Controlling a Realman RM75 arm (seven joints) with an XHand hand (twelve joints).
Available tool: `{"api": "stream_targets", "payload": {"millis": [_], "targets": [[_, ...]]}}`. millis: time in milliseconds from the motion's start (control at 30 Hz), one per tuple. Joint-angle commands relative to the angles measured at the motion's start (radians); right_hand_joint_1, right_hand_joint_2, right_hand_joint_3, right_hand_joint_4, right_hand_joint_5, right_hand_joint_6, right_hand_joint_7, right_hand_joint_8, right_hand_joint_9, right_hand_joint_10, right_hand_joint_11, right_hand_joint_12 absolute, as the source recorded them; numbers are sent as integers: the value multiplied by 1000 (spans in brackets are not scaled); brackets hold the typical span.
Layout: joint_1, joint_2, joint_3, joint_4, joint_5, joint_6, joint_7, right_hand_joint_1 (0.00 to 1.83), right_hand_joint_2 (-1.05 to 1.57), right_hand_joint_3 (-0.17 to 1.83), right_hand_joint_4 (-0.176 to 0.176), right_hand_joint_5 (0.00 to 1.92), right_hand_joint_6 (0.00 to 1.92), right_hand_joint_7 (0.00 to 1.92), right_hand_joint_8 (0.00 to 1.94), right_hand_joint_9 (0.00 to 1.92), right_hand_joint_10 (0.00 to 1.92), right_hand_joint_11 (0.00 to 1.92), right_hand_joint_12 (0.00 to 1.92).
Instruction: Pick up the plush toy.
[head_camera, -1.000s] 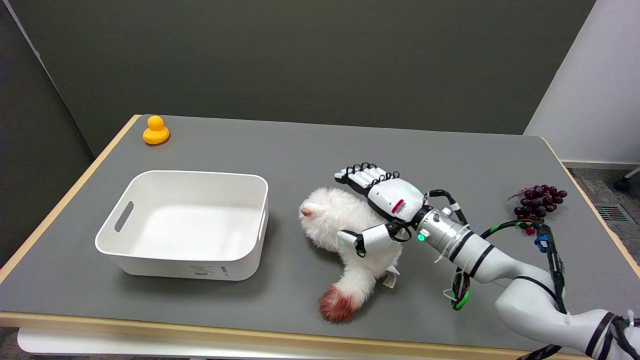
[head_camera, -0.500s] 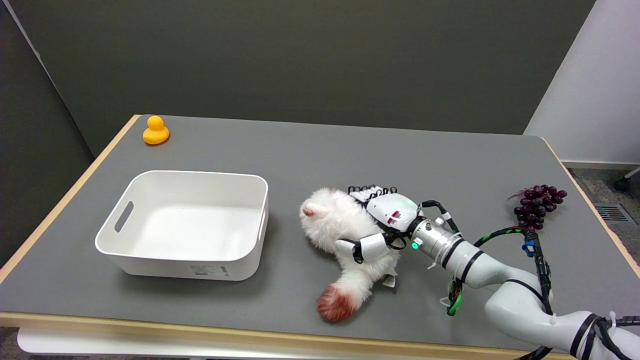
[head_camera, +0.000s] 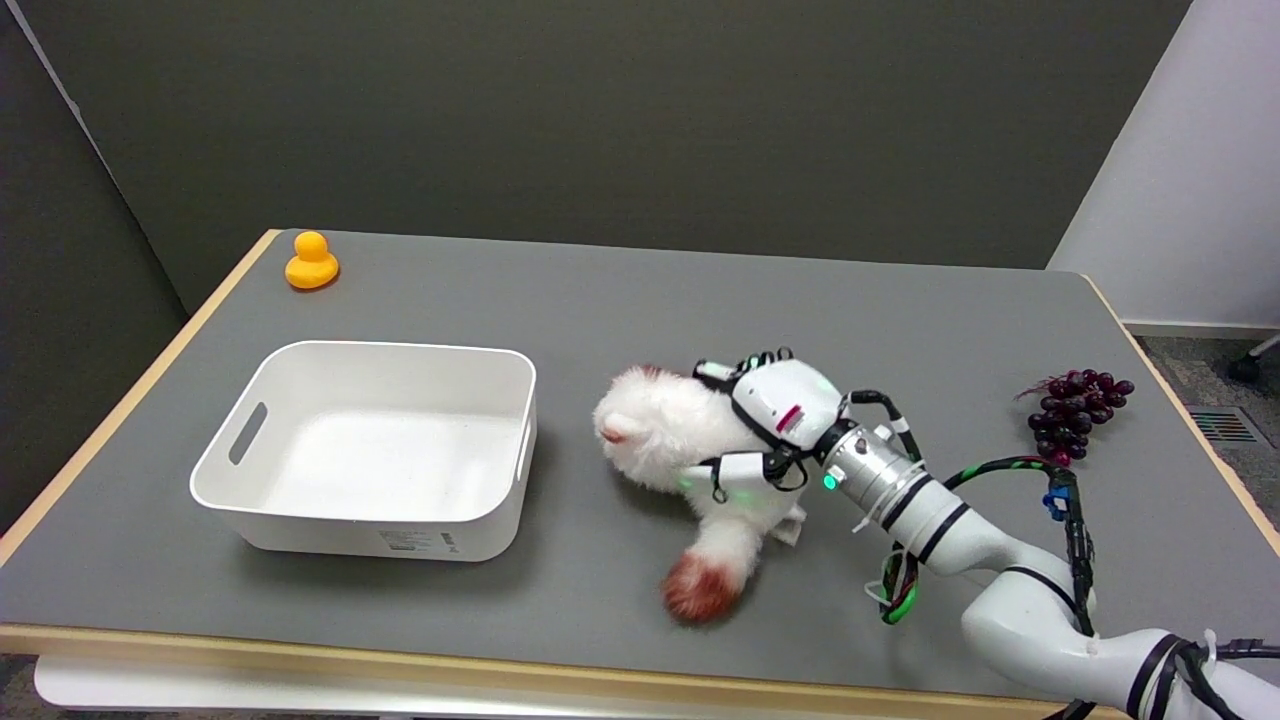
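Right hand (head_camera: 772, 425), fingers curled into white plush toy (head_camera: 690, 450), gripping it

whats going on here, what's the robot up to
The robot's right hand is wrapped around a white plush toy lying on the grey table, its fingers dug into the fur. The toy's reddish-tipped tail appears to rest on the table, so it isn't clearly lifted. A white bin, a yellow rubber duck and a bunch of purple grapes sit untouched.

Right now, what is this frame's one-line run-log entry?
phase: grasp | right hand: fingers wrapped around fluffy white plush toy | toy: rust tail tip near table | white plastic bin: holds nothing
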Motion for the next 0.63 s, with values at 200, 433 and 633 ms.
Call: {"api": "stream_targets", "payload": {"millis": [200,433,633], "targets": [[27,-12,187,224,5,213,-104,1199,1173,194,-176,564,1401,862,1450,903,1464,722,1921],[144,-20,111,254,78,222,-231,1201,1152,233,-176,571,1403,865,1451,894,1491,733,1921],[448,-75,-219,80,154,185,-237,1202,1157,216,-176,574,1400,867,1443,903,1466,725,1921]]}}
